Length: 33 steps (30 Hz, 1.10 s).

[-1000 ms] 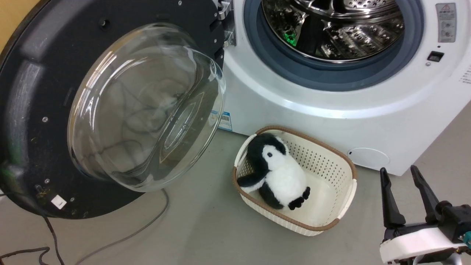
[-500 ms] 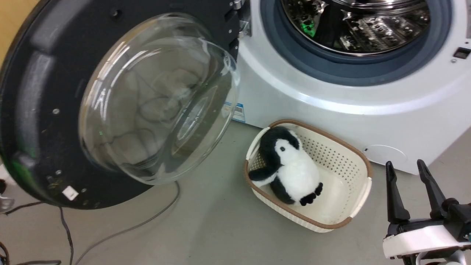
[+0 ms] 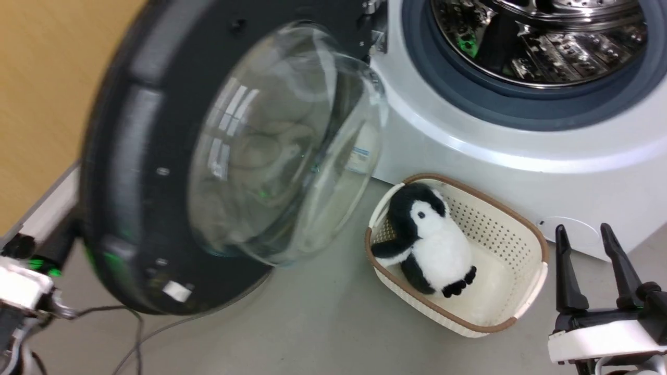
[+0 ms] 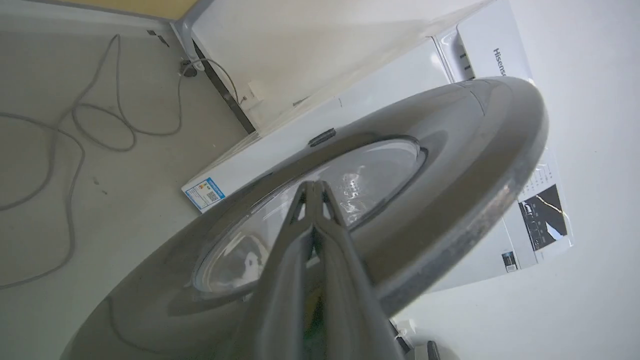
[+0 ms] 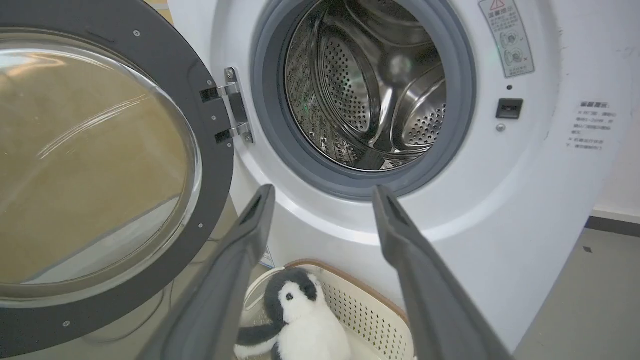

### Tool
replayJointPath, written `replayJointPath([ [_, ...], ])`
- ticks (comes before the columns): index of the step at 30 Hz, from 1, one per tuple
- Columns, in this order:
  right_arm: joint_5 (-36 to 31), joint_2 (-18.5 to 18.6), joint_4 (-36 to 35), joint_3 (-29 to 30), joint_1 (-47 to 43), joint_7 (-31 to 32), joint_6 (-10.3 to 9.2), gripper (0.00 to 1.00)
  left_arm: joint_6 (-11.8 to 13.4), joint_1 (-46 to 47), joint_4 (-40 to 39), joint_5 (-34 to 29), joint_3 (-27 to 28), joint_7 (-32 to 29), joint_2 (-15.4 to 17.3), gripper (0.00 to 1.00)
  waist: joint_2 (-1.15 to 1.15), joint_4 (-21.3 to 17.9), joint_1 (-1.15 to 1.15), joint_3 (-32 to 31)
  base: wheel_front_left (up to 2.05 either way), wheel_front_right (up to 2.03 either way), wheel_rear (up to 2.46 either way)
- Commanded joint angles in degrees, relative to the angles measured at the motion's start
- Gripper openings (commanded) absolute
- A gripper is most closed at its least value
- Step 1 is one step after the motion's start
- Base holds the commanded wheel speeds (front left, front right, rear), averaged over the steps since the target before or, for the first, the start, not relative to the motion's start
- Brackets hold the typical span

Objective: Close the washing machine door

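- Standing open, the washing machine door [image 3: 130, 172] is hanging at 9 o'clock from the porthole of the washing machine [image 3: 469, 156] in the head view, with its glass bowl bulging toward the camera and its black ring looking blurred.
- The left tool [image 4: 313, 186] is showing its two fingers pressed together with nothing between them. They are lying along the door's outer face, tips over the window's edge, though I cannot tell whether they are touching it.
- The right tool [image 3: 582, 229] is hovering at 4 o'clock in the head view, jaws spread wide and holding nothing, well apart from the door.
- A cream basket [image 3: 521, 229] is sitting on the floor at 6 o'clock from the porthole, just beside the machine's front.
- A plush penguin [image 3: 437, 245] is lying inside the basket.
- The steel drum [image 3: 542, 41] is showing inside the grey-blue gasket [image 3: 521, 112].
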<state>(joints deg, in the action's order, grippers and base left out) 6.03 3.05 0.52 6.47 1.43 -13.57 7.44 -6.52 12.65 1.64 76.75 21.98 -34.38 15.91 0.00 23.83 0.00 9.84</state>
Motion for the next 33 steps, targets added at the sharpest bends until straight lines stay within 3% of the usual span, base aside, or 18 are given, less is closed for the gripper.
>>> replayJointPath([
  [1,0.8,-0.2,-0.1,0.5,0.5,-0.7,0.04,1.00,-0.6,-1.8,-3.1,2.4,-2.2,-2.0,-0.5,0.00,0.00,0.8,0.00,-0.2,0.00,0.00,0.00],
  [9,1.2,-0.2,-0.1,0.8,0.5,-1.4,0.05,1.00,-1.0,-5.2,-14.1,5.4,-11.9,-4.5,-1.5,0.00,0.00,2.0,0.00,-0.7,0.00,0.00,0.00],
  [16,1.1,-0.2,0.1,-0.1,0.1,-1.4,0.05,1.00,-1.0,-5.2,-20.3,4.2,-22.5,-3.6,-1.6,0.00,0.00,-0.2,0.00,-1.8,0.00,0.00,0.00],
  [17,1.0,-0.2,0.1,-0.4,0.1,-1.4,0.05,1.00,-1.0,-4.5,-21.1,1.1,-26.5,-0.6,-1.3,0.00,0.00,-1.7,0.00,-2.2,0.00,0.00,0.00],
  [23,1.2,-0.2,0.2,-0.8,0.5,-1.4,0.05,1.00,-1.0,-1.8,-19.8,-1.9,-36.6,5.7,-1.8,0.00,0.00,-5.3,0.00,-2.6,0.00,0.00,0.00],
  [33,1.6,-0.2,0.5,-1.2,1.4,-1.4,0.05,1.00,-1.0,4.2,-10.8,-2.4,-50.3,18.1,-2.3,0.00,0.00,-12.6,0.00,-1.6,0.00,0.00,0.00],
])
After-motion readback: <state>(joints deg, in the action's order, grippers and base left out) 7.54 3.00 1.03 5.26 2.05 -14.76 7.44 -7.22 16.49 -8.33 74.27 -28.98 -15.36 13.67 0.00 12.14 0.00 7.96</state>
